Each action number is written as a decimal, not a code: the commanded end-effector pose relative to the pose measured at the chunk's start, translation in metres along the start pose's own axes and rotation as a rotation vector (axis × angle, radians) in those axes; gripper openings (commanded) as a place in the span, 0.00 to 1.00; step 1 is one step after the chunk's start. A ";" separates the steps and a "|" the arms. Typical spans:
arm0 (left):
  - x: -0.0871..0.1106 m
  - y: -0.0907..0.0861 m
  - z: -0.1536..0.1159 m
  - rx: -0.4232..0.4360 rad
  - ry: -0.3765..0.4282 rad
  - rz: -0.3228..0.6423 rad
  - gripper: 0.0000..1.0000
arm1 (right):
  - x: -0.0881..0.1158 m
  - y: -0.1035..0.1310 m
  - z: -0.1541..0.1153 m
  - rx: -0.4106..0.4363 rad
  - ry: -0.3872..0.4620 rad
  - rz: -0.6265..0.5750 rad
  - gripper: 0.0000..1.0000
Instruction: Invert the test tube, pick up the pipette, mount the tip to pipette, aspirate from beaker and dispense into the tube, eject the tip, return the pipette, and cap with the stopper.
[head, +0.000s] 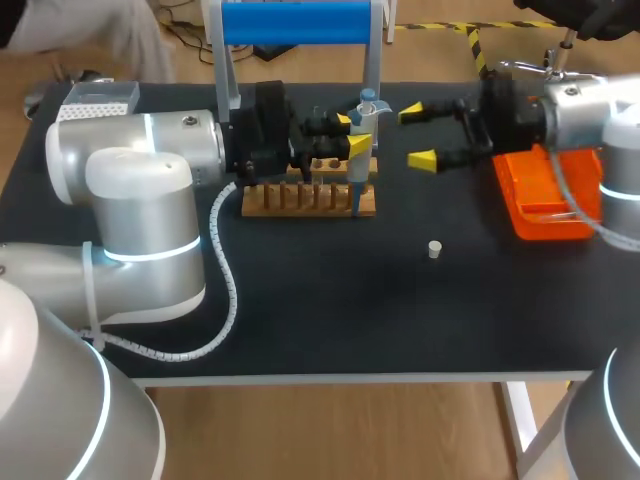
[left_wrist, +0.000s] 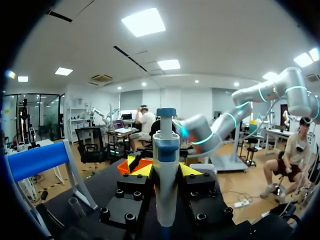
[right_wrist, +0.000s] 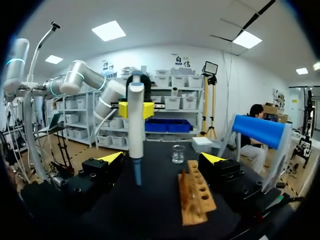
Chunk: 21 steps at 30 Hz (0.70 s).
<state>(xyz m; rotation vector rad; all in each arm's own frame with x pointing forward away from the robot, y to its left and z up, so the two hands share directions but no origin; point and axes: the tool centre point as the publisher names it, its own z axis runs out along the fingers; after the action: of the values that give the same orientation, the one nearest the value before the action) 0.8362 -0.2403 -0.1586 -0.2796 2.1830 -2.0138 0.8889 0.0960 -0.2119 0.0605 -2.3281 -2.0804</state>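
Nearest to us on the black table top (head: 330, 310), a small white stopper (head: 434, 249) sits alone on the bare surface, well apart from everything else. Beyond it comes the long wooden test tube rack (head: 310, 197), lying crosswise with its row of slots and holes facing up. Right at that rack's right-hand end we have the white pipette with the blue top (head: 357, 180), standing upright, and the left gripper (head: 352, 135) is clamped onto its body, a yellow tip pressed against either side. The left wrist view confirms it: the pipette rises straight up between the two fingers. Whether its lower end touches the rack or the table, I cannot tell. Just to the right of the pipette, the right gripper (head: 416, 135) faces it with its jaws spread wide and nothing held. From its own wrist view the pipette stands ahead of the fingers, clear of both. Beside that gripper, toward the table's right edge, lies the flat orange plastic tray (head: 545, 195), partly under the right arm. Further on, past the rack's far end, a small clear glass beaker (right_wrist: 178, 154) stands on the table. At the far edge stands the metal-legged stand with the blue cylinder (head: 295, 22) across its top.
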 end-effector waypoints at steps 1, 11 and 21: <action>0.000 0.001 0.002 0.002 -0.005 0.001 0.00 | -0.020 0.008 -0.012 0.020 -0.013 -0.010 1.00; 0.000 0.001 0.002 0.002 -0.005 0.001 0.00 | -0.087 0.023 -0.012 0.081 -0.092 -0.038 1.00; 0.000 0.001 0.002 0.002 -0.005 0.001 0.00 | -0.140 0.027 0.006 0.154 -0.164 -0.031 1.00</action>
<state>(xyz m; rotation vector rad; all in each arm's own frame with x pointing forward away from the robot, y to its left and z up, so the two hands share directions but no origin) 0.8363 -0.2405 -0.1586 -0.2794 2.1829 -2.0141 1.0115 0.1009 -0.1861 -0.0829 -2.5905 -2.0082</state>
